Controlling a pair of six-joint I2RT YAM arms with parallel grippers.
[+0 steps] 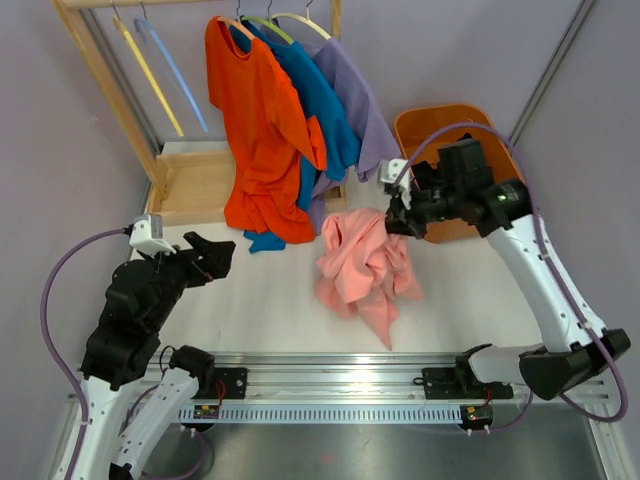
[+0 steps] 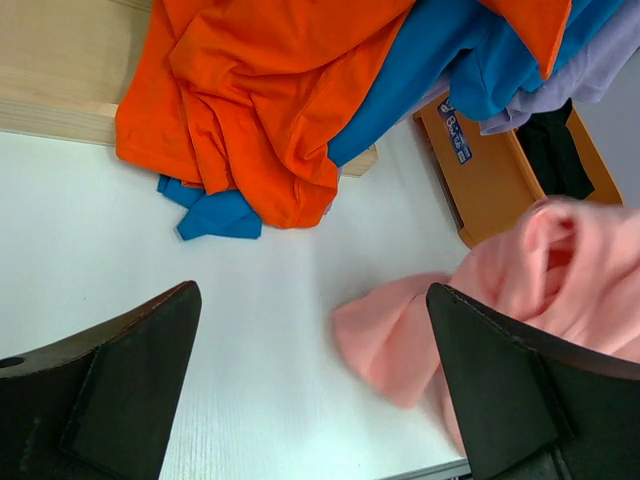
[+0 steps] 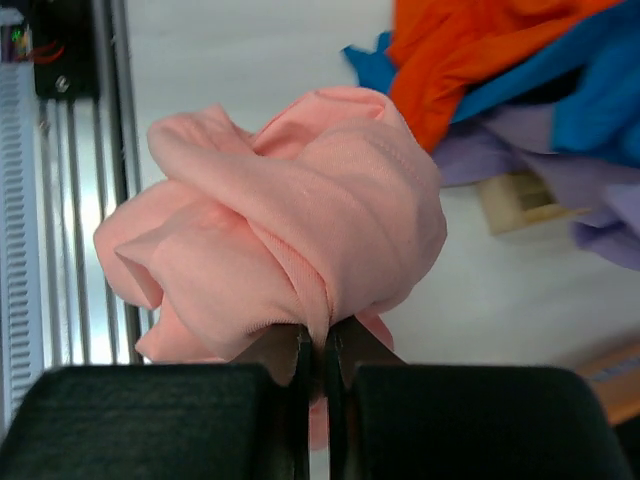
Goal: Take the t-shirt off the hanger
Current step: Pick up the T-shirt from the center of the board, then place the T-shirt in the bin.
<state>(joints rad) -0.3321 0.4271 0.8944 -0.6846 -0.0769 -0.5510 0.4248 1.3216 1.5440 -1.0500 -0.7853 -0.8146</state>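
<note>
A pink t-shirt hangs bunched from my right gripper, its lower part over the white table. In the right wrist view the jaws are shut on a fold of the pink cloth. It is off any hanger. My left gripper is open and empty, raised over the table at the left; its wrist view shows the pink shirt to the right of its fingers. Orange, blue and lilac t-shirts hang on hangers from the wooden rack.
The wooden rack with its base stands at the back left, with two bare hangers, yellow and light blue. An orange bin sits at the back right, behind my right arm. A metal rail runs along the near edge.
</note>
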